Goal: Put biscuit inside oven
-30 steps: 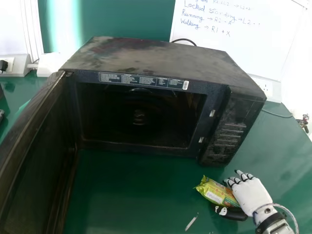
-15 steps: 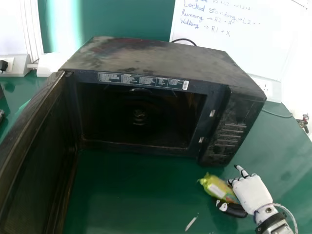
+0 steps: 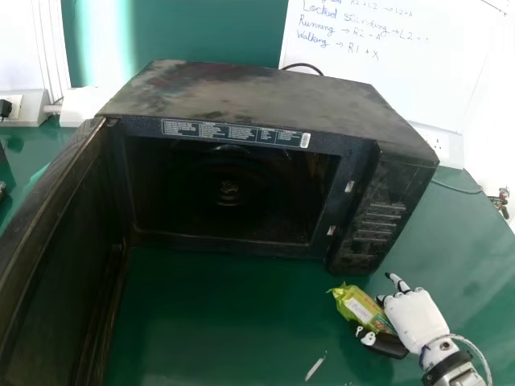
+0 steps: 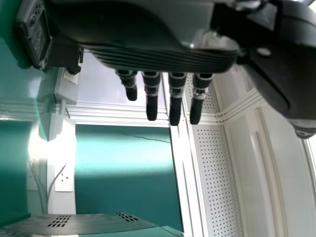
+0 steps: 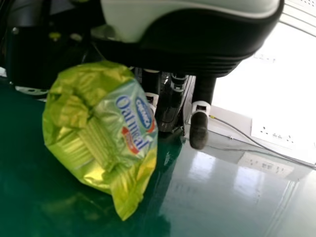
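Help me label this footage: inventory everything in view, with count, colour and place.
Oven: one, black, centre, door open
Table: one, green, under the oven
Biscuit pack: one, yellow-green, front right
Strip: one, white, on the table, near front
Whiteboard: one, white, behind the oven
Back panel: one, teal, behind the oven
Sockets: several, white, along the wall
Left hand: one, black, left wrist view
Right hand: one, white and black, gripping the pack

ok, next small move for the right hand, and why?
I'd raise the right hand slightly while easing left: it seems to have the biscuit packet pinched, the oven lies ahead and leftward, and its door is open.
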